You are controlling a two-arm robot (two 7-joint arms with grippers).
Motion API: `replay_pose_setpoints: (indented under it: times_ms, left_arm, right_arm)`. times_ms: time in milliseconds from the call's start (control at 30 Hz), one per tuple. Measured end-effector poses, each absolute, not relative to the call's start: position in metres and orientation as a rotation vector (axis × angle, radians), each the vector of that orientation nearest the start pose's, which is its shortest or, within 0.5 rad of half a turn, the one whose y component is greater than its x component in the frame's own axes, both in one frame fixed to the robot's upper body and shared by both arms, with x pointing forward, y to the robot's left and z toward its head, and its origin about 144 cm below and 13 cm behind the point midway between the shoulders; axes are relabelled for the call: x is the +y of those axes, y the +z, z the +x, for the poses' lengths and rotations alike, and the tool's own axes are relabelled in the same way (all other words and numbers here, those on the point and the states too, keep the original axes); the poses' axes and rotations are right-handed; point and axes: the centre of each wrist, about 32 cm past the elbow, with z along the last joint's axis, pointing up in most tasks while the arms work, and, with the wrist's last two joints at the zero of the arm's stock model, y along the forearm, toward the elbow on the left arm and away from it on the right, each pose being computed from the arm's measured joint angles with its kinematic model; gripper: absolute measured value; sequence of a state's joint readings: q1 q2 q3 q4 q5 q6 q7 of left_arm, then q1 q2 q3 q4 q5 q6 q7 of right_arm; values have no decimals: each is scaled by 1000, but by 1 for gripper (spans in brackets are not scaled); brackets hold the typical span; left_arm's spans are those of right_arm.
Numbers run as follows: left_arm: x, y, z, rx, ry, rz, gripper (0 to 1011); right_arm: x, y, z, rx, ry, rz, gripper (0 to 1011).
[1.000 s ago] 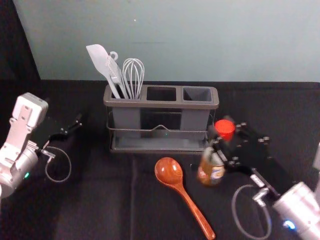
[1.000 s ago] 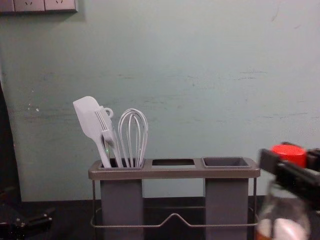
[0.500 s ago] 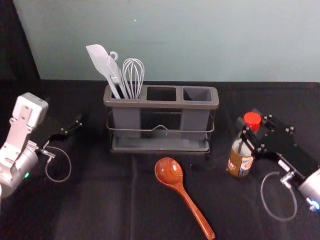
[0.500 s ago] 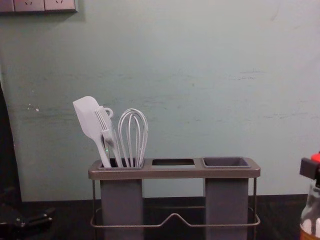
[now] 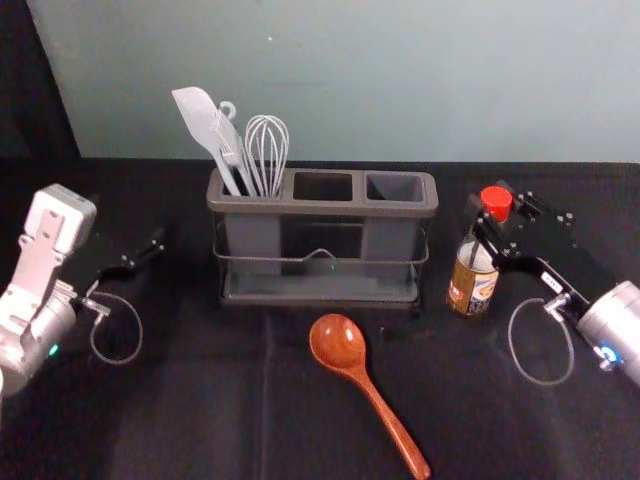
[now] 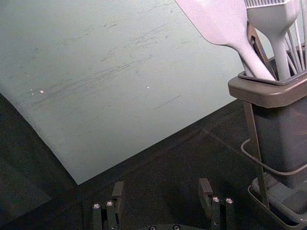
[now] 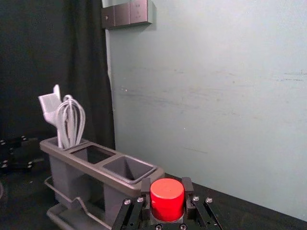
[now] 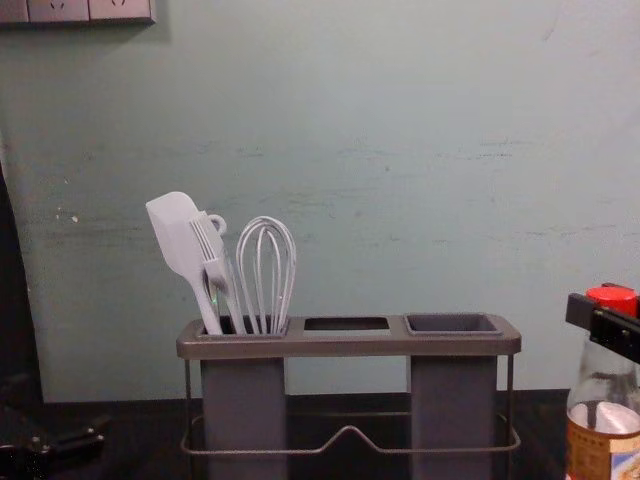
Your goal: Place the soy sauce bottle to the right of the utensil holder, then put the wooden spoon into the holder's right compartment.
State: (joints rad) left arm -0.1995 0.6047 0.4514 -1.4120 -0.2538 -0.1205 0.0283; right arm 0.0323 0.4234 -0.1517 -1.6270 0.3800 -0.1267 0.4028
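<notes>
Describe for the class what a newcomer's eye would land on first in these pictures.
Probably the bright red cap of the soy sauce bottle, held by the right gripper to the right of the grey utensil holder. Next, likely the glossy wooden spoon lying in front of the holder, then the pale whisk standing in its left compartment.

spatula [image 8: 176,230] | brush [image 8: 216,270] | whisk [image 5: 267,150] | dark curtain [image 7: 53,52] | sockets [image 8: 60,10] | grey-green wall [image 5: 420,80]

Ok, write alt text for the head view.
The robot's right gripper grasps a red-capped soy sauce bottle to the right of a utensil holder, whose left compartment holds pale utensils. A wooden spoon lies in front of the holder; the left gripper is parked at the view's left.
</notes>
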Motion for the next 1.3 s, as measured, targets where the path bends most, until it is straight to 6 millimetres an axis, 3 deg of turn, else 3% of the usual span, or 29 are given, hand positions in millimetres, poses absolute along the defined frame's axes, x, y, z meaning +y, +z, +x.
replay_pose_setpoints:
  times_ms: [433, 1300]
  left_arm:
    - [310, 1140, 489, -285, 1248, 304, 1000]
    - [310, 1140, 489, -285, 1248, 304, 1000]
  right_arm:
    - [-285, 1172, 489, -115, -1033, 83, 390]
    - [-283, 1153, 496, -144, -1053, 143, 390]
